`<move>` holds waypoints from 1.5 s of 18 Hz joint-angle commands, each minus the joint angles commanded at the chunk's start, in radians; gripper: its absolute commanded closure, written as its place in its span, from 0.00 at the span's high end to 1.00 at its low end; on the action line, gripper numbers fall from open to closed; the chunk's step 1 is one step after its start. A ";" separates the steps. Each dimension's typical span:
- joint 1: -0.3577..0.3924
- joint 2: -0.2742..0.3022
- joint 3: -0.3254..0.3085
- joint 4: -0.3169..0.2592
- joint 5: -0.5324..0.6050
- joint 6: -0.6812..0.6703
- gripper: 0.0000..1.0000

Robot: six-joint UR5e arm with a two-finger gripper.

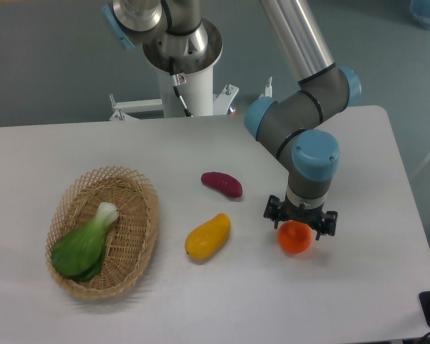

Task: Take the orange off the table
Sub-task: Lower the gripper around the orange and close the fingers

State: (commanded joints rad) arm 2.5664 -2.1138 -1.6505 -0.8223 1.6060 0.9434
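**Gripper down over the orange, right of centre**

Gripper (299, 225) pts straight down at the table (358, 287); its black fingers hang open just above the orange (295, 238). Jaw gap approx the orange's width. The pads don't press on it, and the fruit is not lifted but resting on the surface.

Count, L to R:
- 1 wicker basket (132, 247), oval, far left, w/ 1 green leafy veg (82, 247) lying inside, white stem end up toward the back.
- 1 yellow-orange mango-like fruit (208, 236), elongated, near centre, lying tilted.
- 1 purple sweet potato (221, 183), just behind the yellow fruit, apart from it.
- 1 orange, right of both, directly under the gripper.

Orange sits well apart from the basket, near the yellow fruit's right side but not touching. Robot arm (301, 122) rises above it toward the back.
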 joint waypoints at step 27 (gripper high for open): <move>-0.031 0.000 0.043 0.034 0.013 -0.087 0.56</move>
State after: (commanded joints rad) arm 2.5356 -2.1140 -1.6076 -0.7884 1.6187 0.8559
